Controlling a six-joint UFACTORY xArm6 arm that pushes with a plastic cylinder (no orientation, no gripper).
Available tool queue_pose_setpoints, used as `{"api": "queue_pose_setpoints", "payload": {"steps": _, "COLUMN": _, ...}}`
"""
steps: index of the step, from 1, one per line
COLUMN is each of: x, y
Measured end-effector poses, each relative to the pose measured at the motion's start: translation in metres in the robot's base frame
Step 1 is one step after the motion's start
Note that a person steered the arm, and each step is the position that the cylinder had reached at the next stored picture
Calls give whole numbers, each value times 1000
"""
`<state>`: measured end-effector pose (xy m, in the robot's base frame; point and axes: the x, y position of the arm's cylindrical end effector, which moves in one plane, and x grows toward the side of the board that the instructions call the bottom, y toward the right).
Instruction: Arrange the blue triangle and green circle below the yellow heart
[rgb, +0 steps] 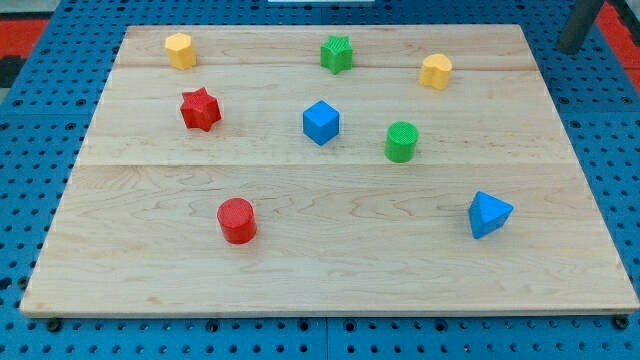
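1. The yellow heart (436, 71) is seen far on the right of the wooden counter (150, 270), close to the far edge.
2. The green circle (401, 141) is found nearer than the heart and slightly to its left, close by but apart; this part of the task may be judged roughly done, or in need of only a small nudge.
3. The blue triangle (488, 214) is placed well nearer still, to the right, not far from the right edge; it is judged the main block left to be moved, away from the viewer and a little left, toward the spot beside the green circle.
4. No hand is carried by this arm, so neither a released nor a clenched state can be told. Only a dark rod (581, 24) is seen at the far right corner, off the counter, well apart from every block; its tip cannot be made out with certainty.
5. Open room is left between the triangle and the heart, so a clear path is judged available. Care would be called for at the right edge, where the triangle could be slid off.
6. 5 other blocks lie to the left: a blue cube (321, 122), a green star (337, 53), a red star (200, 109), a red cylinder (237, 220) and a yellow hexagon (180, 50); none are judged to be in the way.
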<state>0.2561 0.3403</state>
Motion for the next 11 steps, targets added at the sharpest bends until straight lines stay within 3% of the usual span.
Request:
{"api": "queue_pose_setpoints", "payload": {"steps": 1, "x": 15, "y": 0}}
{"api": "queue_pose_setpoints", "payload": {"steps": 2, "x": 72, "y": -1}}
{"api": "queue_pose_setpoints", "payload": {"steps": 4, "x": 256, "y": -64}}
{"api": "queue_pose_setpoints", "payload": {"steps": 5, "x": 321, "y": -129}}
{"api": "queue_pose_setpoints", "payload": {"steps": 6, "x": 311, "y": -189}}
{"api": "queue_pose_setpoints", "payload": {"steps": 8, "x": 227, "y": -184}}
{"api": "queue_pose_setpoints", "payload": {"steps": 9, "x": 267, "y": -196}}
{"api": "queue_pose_setpoints", "payload": {"steps": 10, "x": 266, "y": -148}}
{"api": "queue_pose_setpoints", "payload": {"steps": 11, "x": 224, "y": -140}}
